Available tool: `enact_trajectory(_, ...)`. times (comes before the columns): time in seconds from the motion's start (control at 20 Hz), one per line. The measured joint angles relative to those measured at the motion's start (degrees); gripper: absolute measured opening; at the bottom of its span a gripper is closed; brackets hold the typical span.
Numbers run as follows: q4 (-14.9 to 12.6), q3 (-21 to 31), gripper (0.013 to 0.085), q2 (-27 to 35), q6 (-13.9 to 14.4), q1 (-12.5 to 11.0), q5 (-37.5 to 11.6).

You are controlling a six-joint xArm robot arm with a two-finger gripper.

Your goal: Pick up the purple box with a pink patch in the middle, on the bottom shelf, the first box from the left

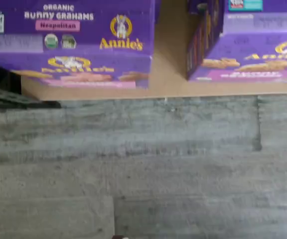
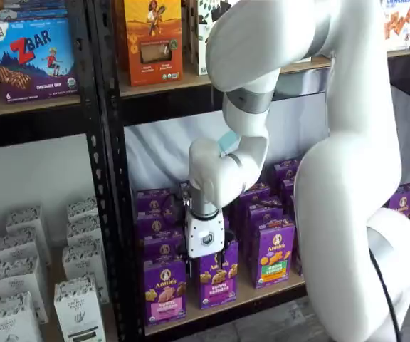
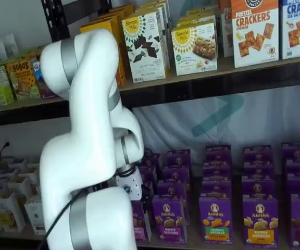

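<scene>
The purple box (image 2: 165, 288) stands upright at the left end of the bottom shelf (image 2: 269, 293), with a pink band across its lower front. In the wrist view it (image 1: 73, 40) shows its top with a pink "Neapolitan" patch, at the edge of the wooden board (image 1: 168, 74). In a shelf view the arm half hides it (image 3: 140, 221). My gripper (image 2: 214, 258) hangs just in front of the front row, above and to the right of this box, apart from it. Its black fingers barely show below the white body, but they are open.
A second purple carton (image 1: 248, 45) stands to the right, with a gap of bare board between. More purple cartons (image 2: 272, 251) fill the shelf in rows. A black perforated upright (image 2: 109, 178) stands left of the target, with white cartons (image 2: 20, 271) beyond it. Grey floor (image 1: 143, 174) lies below.
</scene>
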Motion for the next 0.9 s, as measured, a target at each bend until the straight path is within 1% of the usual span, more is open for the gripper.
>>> enact_trajectory(0.1, 0.36, -1.7, 0.085, 1.7, -0.43, -0.09, -0.36)
enact_trajectory(0.25, -0.59, -4.88, 0.085, 4.7, 0.37, -0.19, -0.54)
enact_trajectory(0.7, -1.08, -12.11, 0.085, 11.05, 0.58, -0.42, -1.09)
enact_trajectory(0.9, -0.2, -15.09, 0.085, 13.12, -0.25, -0.4, -0.77)
